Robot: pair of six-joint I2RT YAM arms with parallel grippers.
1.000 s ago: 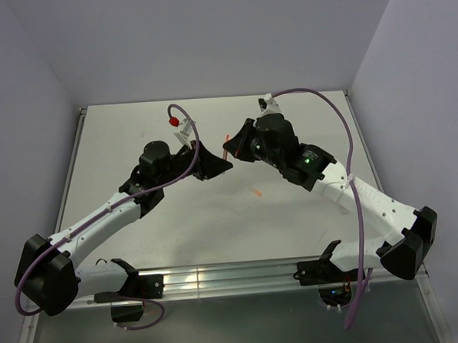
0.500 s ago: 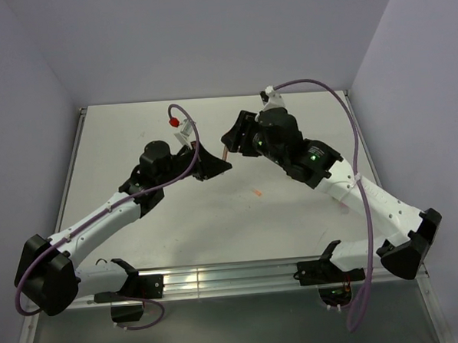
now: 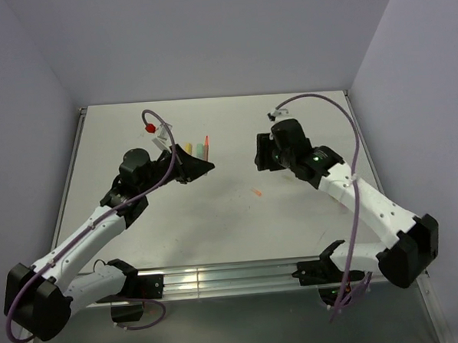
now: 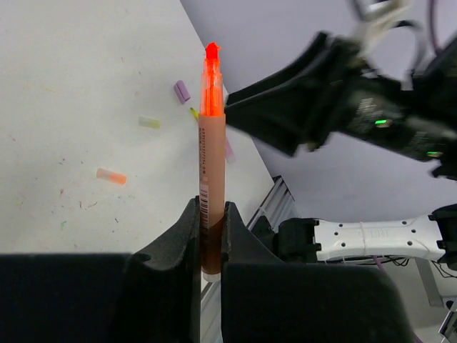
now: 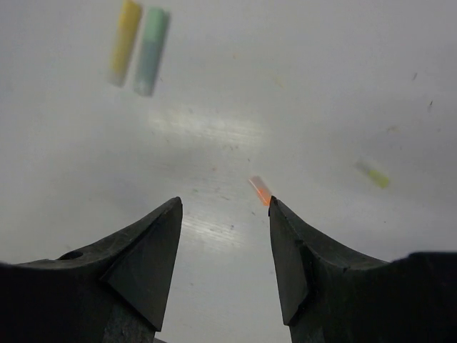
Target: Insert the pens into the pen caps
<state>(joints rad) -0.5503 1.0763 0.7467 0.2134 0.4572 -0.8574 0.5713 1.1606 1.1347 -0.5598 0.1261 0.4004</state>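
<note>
My left gripper (image 4: 211,209) (image 3: 206,166) is shut on the lower end of an orange pen (image 4: 212,153) (image 3: 207,141). The pen stands up out of the jaws with its bright orange nib bare. My right gripper (image 5: 225,204) (image 3: 260,153) is open and empty above the table, well to the right of the left one. A short orange cap (image 5: 260,190) (image 3: 257,192) (image 4: 111,176) lies on the table just beyond its right fingertip. A yellow pen (image 5: 127,36) and a teal pen (image 5: 150,50) lie side by side farther off. A purple cap (image 4: 181,91) and a yellow cap (image 4: 149,122) lie apart.
A small yellow-green cap (image 5: 375,174) lies to the right in the right wrist view. The table (image 3: 135,138) has a raised edge on the left and right and a metal rail (image 3: 219,278) at the near side. Walls close in behind.
The two grippers were together around the orange pen. The right gripper has opened and drawn back to the right. The left arm has swung left, carrying the pen.
</note>
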